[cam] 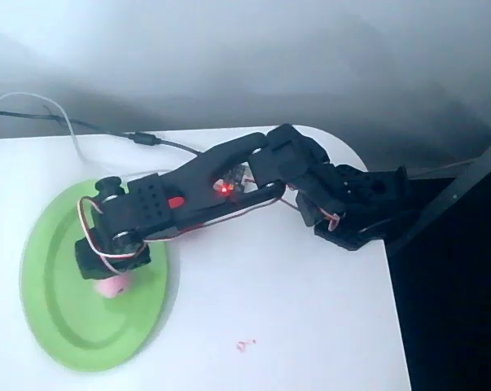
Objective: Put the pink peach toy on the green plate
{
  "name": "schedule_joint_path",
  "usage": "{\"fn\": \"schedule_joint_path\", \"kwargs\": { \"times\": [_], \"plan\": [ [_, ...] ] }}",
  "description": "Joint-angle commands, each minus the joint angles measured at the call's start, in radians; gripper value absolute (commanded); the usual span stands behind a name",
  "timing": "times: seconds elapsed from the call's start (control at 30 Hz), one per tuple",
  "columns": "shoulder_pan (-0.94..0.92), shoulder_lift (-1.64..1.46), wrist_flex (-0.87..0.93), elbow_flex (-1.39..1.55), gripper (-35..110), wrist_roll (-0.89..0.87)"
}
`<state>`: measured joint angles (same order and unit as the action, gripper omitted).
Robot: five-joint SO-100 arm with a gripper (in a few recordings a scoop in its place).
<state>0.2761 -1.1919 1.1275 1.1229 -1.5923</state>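
Over green plate [58,309]: pink peach toy [113,285] under gripper [108,269]; jaw state unclear; release seemingly left.

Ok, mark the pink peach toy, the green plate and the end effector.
pink peach toy [112,285], overhead view, its visible pink side.
green plate [62,314], overhead view, bare inner surface.
end effector [107,265], overhead view, black head above the toy.

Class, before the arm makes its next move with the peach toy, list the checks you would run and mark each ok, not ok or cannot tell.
1. Pink peach toy is over the green plate: ok.
2. Tool is above the plate, inside its rim: ok.
3. Tool open or shut on the toy: cannot tell, the arm hides the fingers.
4. Toy resting on the plate or hanging above it: cannot tell.
5. Plate lies fully on the white table: ok.
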Motion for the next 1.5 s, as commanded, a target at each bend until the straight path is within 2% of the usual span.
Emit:
{"fn": "schedule_joint_path", "kwargs": {
  "times": [0.0, 0.17, 0.27, 0.43, 0.63, 0.93, 1.13, 1.2, 1.3, 1.4, 1.47],
  "plan": [
    [0.003, -0.008, -0.031, -0.017, 0, -0.014],
    [0.009, 0.008, -0.026, -0.012, 0, 0.005],
    [0.011, 0.014, -0.038, -0.017, 21, 0.038],
    [0.005, 0.014, -0.048, -0.021, 31, 0.072],
    [0.002, -0.005, -0.048, -0.046, 37, 0.084],
    [-0.021, -0.31, -0.046, 0.055, 51, 0.121],
    [-0.025, -0.472, -0.043, 0.169, 54, 0.123],
    [-0.025, -0.64, 0.009, 0.301, 50, 0.103],
    [-0.025, -0.98, 0.078, 0.58, 36, 0.035],
    [-0.121, -1.304, 0.258, 0.779, 1, 0.026],
    [-0.187, -1.463, 0.288, 0.914, 0, 0.029]
  ]
}}
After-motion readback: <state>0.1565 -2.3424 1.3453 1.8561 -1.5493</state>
